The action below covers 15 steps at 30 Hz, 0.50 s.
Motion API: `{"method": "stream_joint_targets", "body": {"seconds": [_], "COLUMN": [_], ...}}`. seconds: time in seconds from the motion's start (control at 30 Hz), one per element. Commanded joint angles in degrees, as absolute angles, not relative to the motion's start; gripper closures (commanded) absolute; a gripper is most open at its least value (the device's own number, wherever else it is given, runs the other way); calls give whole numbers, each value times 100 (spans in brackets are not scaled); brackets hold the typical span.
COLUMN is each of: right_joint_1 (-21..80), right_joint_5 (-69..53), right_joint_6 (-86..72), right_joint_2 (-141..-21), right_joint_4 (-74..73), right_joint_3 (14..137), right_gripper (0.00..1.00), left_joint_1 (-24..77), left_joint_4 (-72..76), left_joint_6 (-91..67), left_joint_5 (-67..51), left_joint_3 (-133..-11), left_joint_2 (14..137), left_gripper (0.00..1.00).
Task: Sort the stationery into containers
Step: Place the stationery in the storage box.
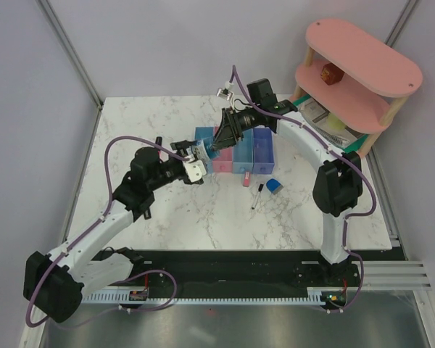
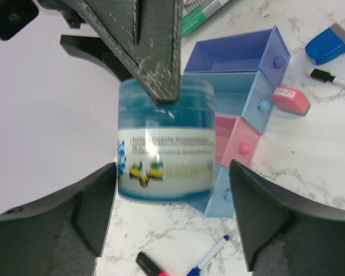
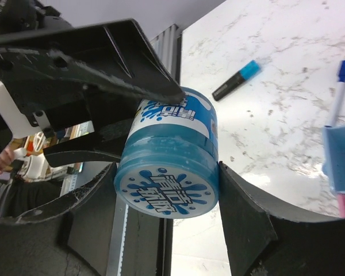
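Note:
The round blue-white jar (image 1: 201,151) hangs above the table just left of the bins. My right gripper (image 3: 169,213) is shut on it, a finger on each side. My left gripper (image 2: 172,218) is open around the same jar (image 2: 164,144), with a gap at its fingers. The joined bins stand below: light blue (image 2: 221,198), pink (image 2: 233,144), blue (image 2: 241,98), violet-blue (image 2: 236,54). A pink eraser (image 2: 290,99), a blue cube (image 2: 329,45) and a pen (image 2: 333,79) lie in front of them. A pink highlighter (image 2: 149,266), a blue pen (image 2: 210,259) and a blue highlighter (image 3: 237,79) lie on the marble.
A pink two-tier shelf (image 1: 359,72) with a small brown block (image 1: 330,73) stands at the back right, over a green-rimmed tray (image 1: 333,127). The bins (image 1: 243,156) sit mid-table. Grey walls close the left and back sides.

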<state>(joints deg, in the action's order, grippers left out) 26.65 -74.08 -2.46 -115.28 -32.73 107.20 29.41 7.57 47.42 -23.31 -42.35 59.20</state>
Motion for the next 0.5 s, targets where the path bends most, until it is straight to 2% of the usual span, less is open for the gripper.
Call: {"method": "stream_joint_targets", "body": {"seconds": [0.0, 0.1, 0.23, 0.33, 0.47], "right_joint_1": [2075, 1864, 1557, 1485, 1503], "right_joint_5": [-6891, -6610, -5916, -4749, -3237], "right_joint_6": [-527, -571, -466, 436, 1264], "right_joint_2": [-11197, -11180, -11127, -11223, -11241], "right_joint_4": [-2892, -2874, -3005, -3996, -4543], "right_joint_3": [10696, 10688, 10731, 11275, 11619], "right_gripper": [79, 79, 78, 78, 78], "left_joint_1": [2962, 2962, 2962, 2962, 2962], "left_joint_4": [220, 35, -482, -904, -1739], "left_joint_6": [4904, 4896, 4922, 4703, 4028], "left_joint_5": [-2154, -2066, -1855, -1267, -362], "left_joint_3": [-4377, -4394, -4508, -4789, -5552], "left_joint_2": [5520, 5379, 5230, 5291, 5694], "left_gripper": [5, 1, 0, 0, 0]}}
